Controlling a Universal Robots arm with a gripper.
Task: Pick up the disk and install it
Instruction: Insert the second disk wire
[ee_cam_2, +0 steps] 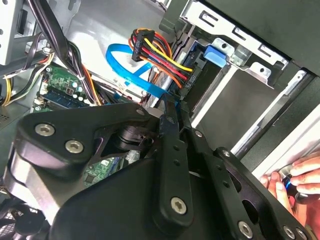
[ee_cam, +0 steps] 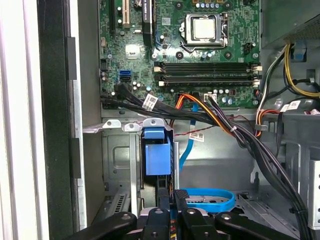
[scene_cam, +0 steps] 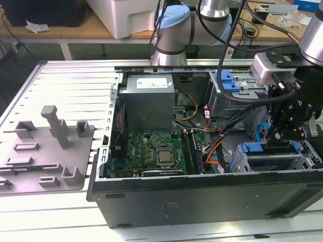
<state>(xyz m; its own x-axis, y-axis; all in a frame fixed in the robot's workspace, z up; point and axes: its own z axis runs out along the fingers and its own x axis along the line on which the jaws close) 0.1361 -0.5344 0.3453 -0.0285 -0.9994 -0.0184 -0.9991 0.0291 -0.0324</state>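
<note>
The gripper (scene_cam: 279,135) is reaching down with its fingers (ee_cam_2: 169,150) drawn together, tips meeting the upper edge of the disk (scene_cam: 267,149). The disk is sitting edge-up in the drive cage (scene_cam: 243,165), at the near corner of the open computer case (scene_cam: 202,201) on the exterior view's right. The motherboard (scene_cam: 151,151) is lying to the cage's left.

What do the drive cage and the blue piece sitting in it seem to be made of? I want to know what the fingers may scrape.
The drive cage looks like bare sheet metal: dull grey, thin folded edges, punched slots. The blue piece looks like moulded plastic: even colour, soft sheen, rounded corners. The gripper fingers look matt black, whether metal or plastic is unclear.
</note>
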